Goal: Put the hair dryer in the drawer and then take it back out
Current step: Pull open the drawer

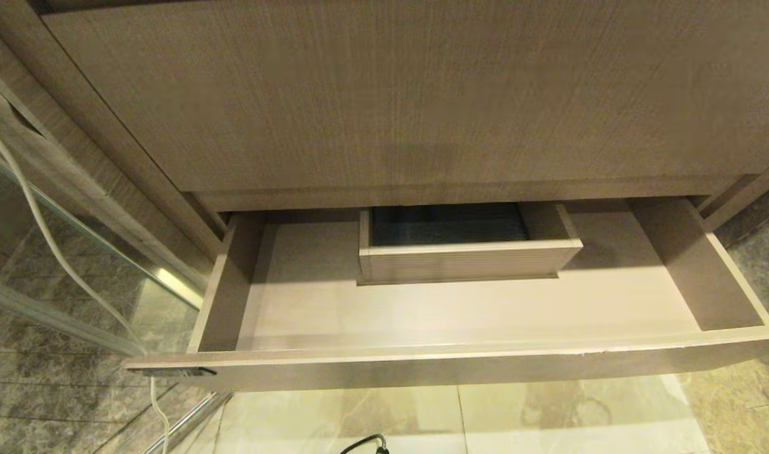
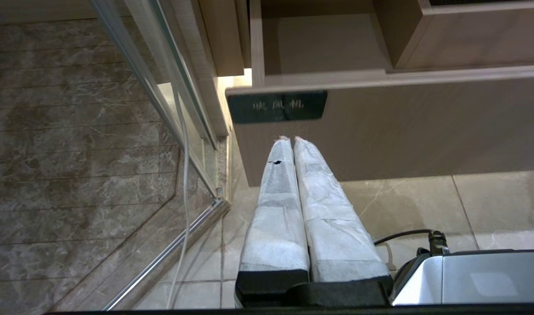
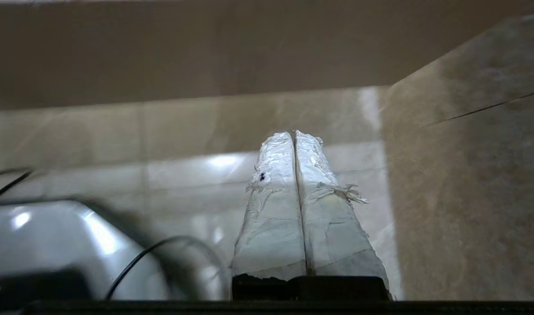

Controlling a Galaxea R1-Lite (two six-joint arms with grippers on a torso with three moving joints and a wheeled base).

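Nearest to me, through the left wrist camera, my left gripper (image 2: 289,139) hangs low over pale floor tiles (image 2: 424,205), its two white-wrapped fingers (image 2: 275,210) pressed together with nothing between them. Its tips sit in front of the front panel of the drawer (image 2: 381,131). My right gripper (image 3: 293,133) shows only in its own wrist view (that picture is smeared): its taped fingers (image 3: 271,210) are likewise closed against each other and empty, above glossy tile.

Only the left wrist view shows the small dark label (image 2: 278,106) at the corner of the drawer front; it carries three pale characters, 吹风机 (hair dryer). A thin white cable (image 2: 184,175) runs down beside a glass door (image 2: 162,87) there.

The head camera shows neither arm. It looks down into the open drawer (image 1: 246,372), whose floor is bare wood grain. At mid-back stands a boxed rectangular cutout (image 1: 466,258). Beyond it rises a taller plain panel (image 1: 391,94).

The hair dryer appears in none of the three views.
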